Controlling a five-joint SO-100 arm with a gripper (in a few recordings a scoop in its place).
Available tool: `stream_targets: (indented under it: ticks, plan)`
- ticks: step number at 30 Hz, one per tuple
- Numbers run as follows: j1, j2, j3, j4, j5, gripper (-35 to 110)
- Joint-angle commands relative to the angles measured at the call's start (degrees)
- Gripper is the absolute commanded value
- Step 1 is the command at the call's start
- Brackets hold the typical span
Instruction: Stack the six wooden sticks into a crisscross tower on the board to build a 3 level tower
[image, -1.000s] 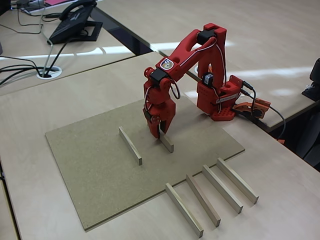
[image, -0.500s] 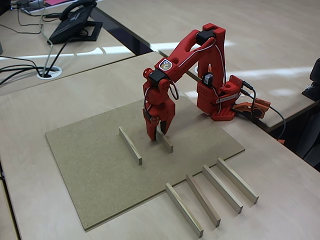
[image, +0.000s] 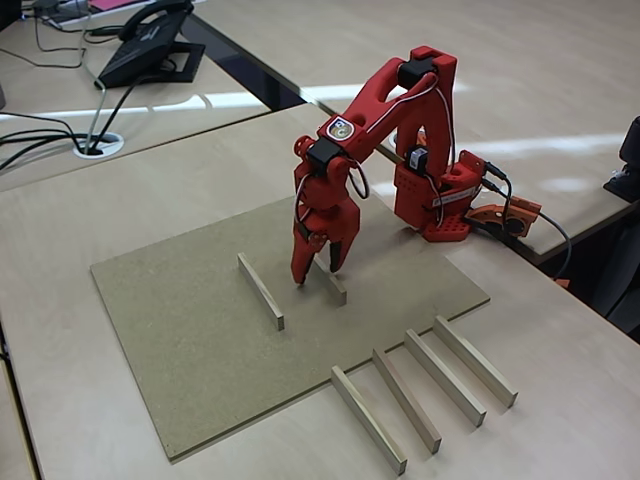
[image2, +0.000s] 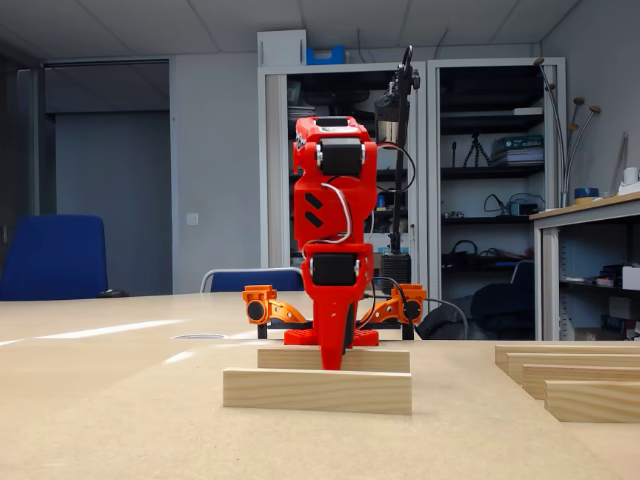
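First layer laid on speckled brown fibreboard (image: 180, 330) — red two-finger hand (image: 316, 268) parted, empty above second pale wooden stick (image: 330, 283); next, fetch a tabletop stick (image: 368, 418).

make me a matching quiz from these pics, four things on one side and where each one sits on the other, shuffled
Things
1. gripper
2. two wooden sticks
3. four wooden sticks
4. desk phone

Places
A. side by side on the pale tabletop, off the board's near right edge in a fixed view
B. on the far desk at upper left in a fixed view
C. lying roughly parallel on the board
D. just above the right-hand stick on the board

Pairs: 1-D, 2-C, 3-A, 4-B
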Motion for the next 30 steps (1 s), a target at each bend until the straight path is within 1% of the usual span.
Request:
stream_targets:
  ticks: [1,9,13,16,19,23,27,30]
  plan:
    - [-1.3,5.7,0.8,1.8,2.3,29]
    - [-4.5,13.8,-0.6,6.2,4.3,30]
    - [-11.0,18.7,-1.8,7.4,6.8,28]
    - [-19.6,21.7,-2.9,8.8,14.6,28]
    - [-29.4,22.6,-4.0,8.4,25.0,28]
    - [-40.9,21.1,-4.6,4.7,37.0,27]
    - [-48.3,17.7,-5.0,0.2,44.6,27]
    - [-51.5,15.5,-5.0,-2.7,47.0,27]
